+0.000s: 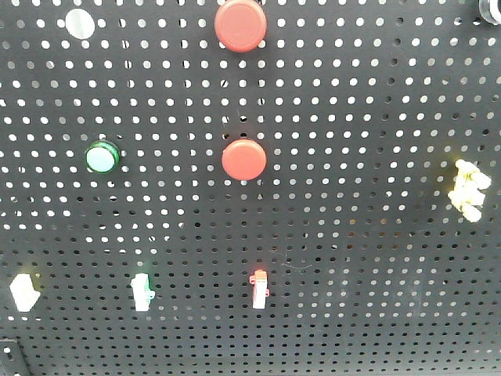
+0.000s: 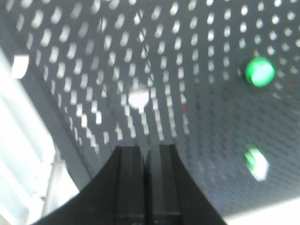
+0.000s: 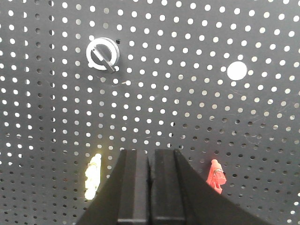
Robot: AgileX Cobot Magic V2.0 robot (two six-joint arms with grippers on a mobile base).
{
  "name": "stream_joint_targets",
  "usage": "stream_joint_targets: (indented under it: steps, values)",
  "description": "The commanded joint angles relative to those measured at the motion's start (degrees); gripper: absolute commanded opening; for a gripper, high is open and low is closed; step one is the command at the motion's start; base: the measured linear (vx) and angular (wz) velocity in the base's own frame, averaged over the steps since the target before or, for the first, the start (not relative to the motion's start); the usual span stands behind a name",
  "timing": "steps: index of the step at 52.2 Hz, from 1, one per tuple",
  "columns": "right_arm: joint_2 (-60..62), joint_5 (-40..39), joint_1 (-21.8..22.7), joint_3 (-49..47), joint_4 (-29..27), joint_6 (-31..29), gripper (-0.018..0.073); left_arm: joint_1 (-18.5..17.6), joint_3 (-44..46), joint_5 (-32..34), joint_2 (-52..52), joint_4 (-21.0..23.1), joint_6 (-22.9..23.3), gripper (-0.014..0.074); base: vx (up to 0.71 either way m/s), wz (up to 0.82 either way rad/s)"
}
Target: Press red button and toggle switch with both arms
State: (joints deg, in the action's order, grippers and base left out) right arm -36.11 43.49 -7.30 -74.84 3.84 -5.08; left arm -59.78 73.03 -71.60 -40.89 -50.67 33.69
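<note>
The front view shows a black pegboard (image 1: 352, 235) carrying two round red buttons, one at the top (image 1: 240, 25) and one in the middle (image 1: 243, 159). Small toggle switches sit in the bottom row: two white ones (image 1: 25, 292) (image 1: 141, 291) and a red-lit one (image 1: 259, 287). No arm shows in that view. My left gripper (image 2: 146, 150) is shut and empty, facing the blurred board below a white spot (image 2: 138, 98). My right gripper (image 3: 151, 152) is shut and empty between a yellow switch (image 3: 93, 176) and a red switch (image 3: 216, 176).
A green button (image 1: 102, 157) (image 2: 260, 71) sits left of the middle red button. A yellow switch (image 1: 470, 184) is at the board's right. A silver rotary knob (image 3: 103, 53) and a white disc (image 3: 236, 70) lie above my right gripper. A pale frame edge (image 2: 28, 154) borders the board.
</note>
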Motion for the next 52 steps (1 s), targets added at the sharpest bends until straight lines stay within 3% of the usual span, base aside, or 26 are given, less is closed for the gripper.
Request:
stream_joint_targets:
  steps: [1,20,26,33,37,52]
  values:
    - [-0.60,-4.36,0.36,-1.54,0.24,-0.06,0.0000,-0.22,1.04,1.64,0.78,-1.66,0.79,0.0001,0.00,0.00]
    - [-0.60,-4.36,0.36,-1.54,0.24,-0.06,0.0000,-0.22,1.15,1.69,2.12,-4.00,0.22,0.0001,0.00,0.00]
    - [-0.60,-4.36,0.36,-1.54,0.24,-0.06,0.0000,1.79,-0.92,12.62,1.99,-5.04,-1.45,0.0001,0.00,0.00]
    - [-0.60,-4.30,0.36,-1.54,0.38,-0.06,0.0000,12.47,-7.52,29.46,2.69,-4.49,-2.90,0.0001,0.00,0.01]
    - [-0.60,-4.30,0.36,-1.54,0.23,-0.21,0.0000,19.66,-12.26,37.73,4.48,-0.37,-0.81,0.0001,0.00,0.00]
    - [-0.60,-4.30,0.36,-1.54,0.40,-0.22,0.0000,39.72,-35.27,50.95,18.73,15.18,0.46,0.0001,0.00,0.00]
